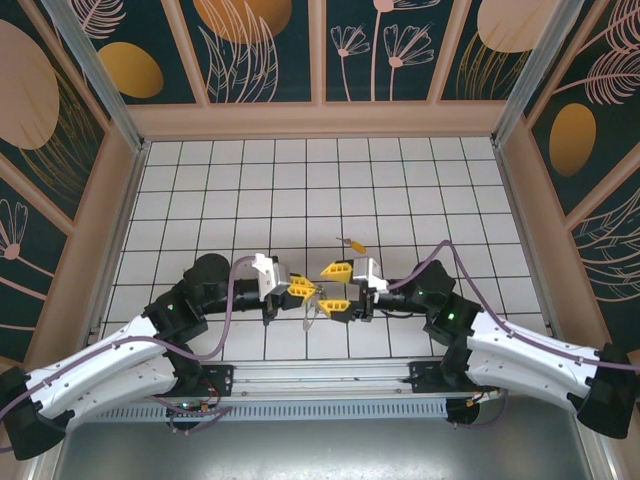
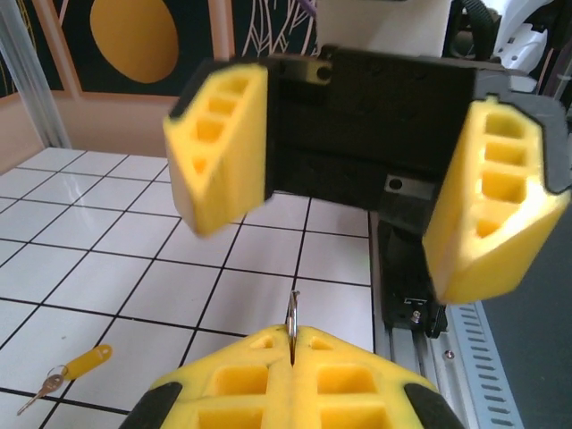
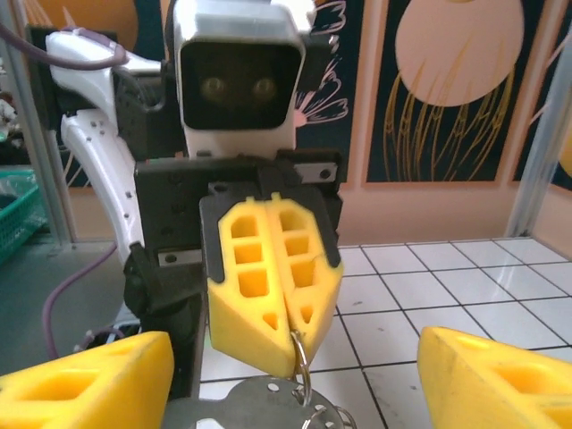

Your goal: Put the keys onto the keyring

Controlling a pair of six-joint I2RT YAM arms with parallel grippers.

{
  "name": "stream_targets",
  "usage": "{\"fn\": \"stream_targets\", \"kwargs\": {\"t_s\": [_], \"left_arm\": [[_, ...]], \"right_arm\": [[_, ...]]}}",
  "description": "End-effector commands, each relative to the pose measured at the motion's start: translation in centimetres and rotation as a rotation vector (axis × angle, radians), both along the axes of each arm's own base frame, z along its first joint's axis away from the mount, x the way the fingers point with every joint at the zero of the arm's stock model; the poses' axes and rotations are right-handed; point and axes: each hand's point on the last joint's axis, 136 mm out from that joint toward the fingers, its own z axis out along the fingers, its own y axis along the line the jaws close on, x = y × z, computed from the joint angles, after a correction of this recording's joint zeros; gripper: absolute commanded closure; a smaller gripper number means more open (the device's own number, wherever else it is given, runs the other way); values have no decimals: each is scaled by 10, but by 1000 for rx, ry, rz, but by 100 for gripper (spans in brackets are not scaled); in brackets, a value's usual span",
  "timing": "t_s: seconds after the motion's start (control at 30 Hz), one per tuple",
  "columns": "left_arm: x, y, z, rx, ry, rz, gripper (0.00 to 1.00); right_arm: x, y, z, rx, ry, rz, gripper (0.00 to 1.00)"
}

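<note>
Left jaws pinch the keyring (image 2: pixel 292 313) (right jaws gaping), keys (image 2: pixel 76 366) apart.

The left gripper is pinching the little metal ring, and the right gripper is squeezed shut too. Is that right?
Not quite. The left gripper does pinch the metal ring, but the right gripper is open, its jaws wide apart, not squeezed shut. The left wrist view shows it.

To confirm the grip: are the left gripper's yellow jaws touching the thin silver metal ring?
Touching. The right wrist view shows the left gripper shut, the thin silver metal ring pinched between its jaws.
</note>
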Motion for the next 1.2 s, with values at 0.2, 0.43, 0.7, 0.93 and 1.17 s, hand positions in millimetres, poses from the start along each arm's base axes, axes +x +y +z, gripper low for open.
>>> {"fn": "stream_targets", "kwargs": {"t_s": [0.2, 0.43, 0.7, 0.93, 1.17], "left_arm": [[26, 14, 2, -83, 10, 192, 100], [32, 27, -5, -94, 48, 274, 100], [40, 31, -15, -64, 65, 331, 100], [42, 28, -20, -64, 66, 328, 100], [44, 29, -23, -49, 56, 337, 100]], "right_arm": [[75, -24, -4, -77, 166, -298, 20], [202, -75, -64, -273, 439, -680, 26], [261, -79, -152, -522, 577, -740, 39], [274, -62, -199, -604, 683, -660, 44], [270, -57, -234, -680, 764, -626, 49]]}}
